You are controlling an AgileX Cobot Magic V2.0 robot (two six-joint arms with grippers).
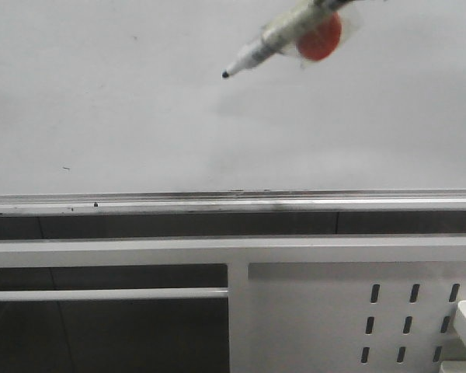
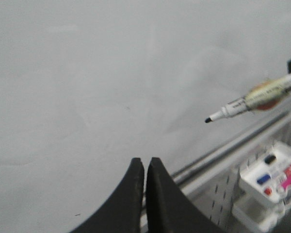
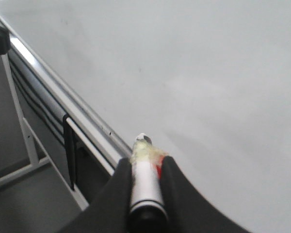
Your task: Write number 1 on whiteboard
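Observation:
The whiteboard fills the upper part of the front view, and no number 1 stroke shows on it. A marker pen wrapped in tape with a red patch enters from the upper right. Its dark tip points down-left, and its faint shadow lies apart from it on the board. My right gripper is shut on the marker. The gripper itself is almost out of the front view. My left gripper is shut and empty in front of the board, with the marker to one side.
A silver tray rail runs along the board's lower edge. Below it stand white frame bars and a perforated metal panel. A white holder with coloured markers hangs on that panel. A few tiny dark specks mark the board.

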